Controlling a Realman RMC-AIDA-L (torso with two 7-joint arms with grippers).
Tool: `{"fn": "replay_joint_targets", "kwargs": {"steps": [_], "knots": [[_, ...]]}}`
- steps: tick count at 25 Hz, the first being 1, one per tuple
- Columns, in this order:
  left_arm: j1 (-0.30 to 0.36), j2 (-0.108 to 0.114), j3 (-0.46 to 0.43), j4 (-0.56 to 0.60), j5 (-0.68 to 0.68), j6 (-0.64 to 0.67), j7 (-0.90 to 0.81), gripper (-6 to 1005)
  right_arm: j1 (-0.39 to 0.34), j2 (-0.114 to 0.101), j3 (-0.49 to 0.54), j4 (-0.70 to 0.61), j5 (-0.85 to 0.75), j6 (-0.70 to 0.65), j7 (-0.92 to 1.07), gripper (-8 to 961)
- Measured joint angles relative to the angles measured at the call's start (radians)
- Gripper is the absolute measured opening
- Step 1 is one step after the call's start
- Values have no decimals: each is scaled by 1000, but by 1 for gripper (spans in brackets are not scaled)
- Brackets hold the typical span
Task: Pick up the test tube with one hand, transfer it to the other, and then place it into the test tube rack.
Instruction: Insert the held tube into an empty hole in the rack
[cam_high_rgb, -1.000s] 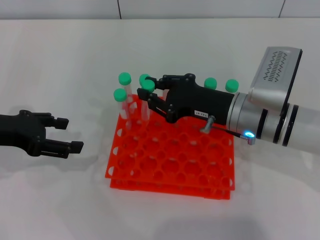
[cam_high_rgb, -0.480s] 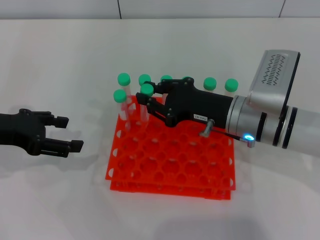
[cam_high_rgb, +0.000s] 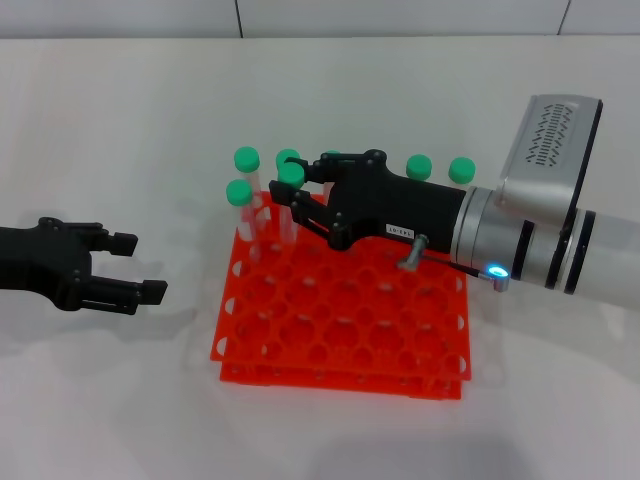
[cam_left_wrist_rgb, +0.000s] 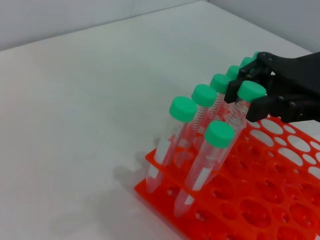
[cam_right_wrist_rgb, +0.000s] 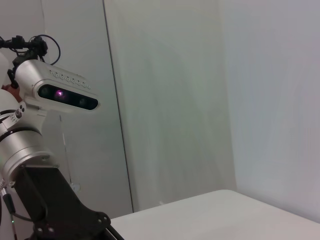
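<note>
Test tube (cam_high_rgb: 288, 205) stands upright, cap up, in right pincer (cam_high_rgb: 300, 190).

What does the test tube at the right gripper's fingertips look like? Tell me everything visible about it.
The slim clear plastic test tube with a round green cap shows printed graduation marks along its wall. It stands slightly tilted, its lower end down in a hole near the back left corner of the bright orange-red two-tier plastic rack. The black labelled right gripper is closed around it just under the cap. Other green-capped tubes stand close beside it; whether they touch cannot be told.
</note>
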Motion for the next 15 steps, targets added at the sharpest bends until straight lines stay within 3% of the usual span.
{"fn": "replay_joint_targets", "kwargs": {"steps": [15], "knots": [[0,1,0,-1,-3,0,2,879,-1,0,-2,-1,-11,2,-1,283]]}}
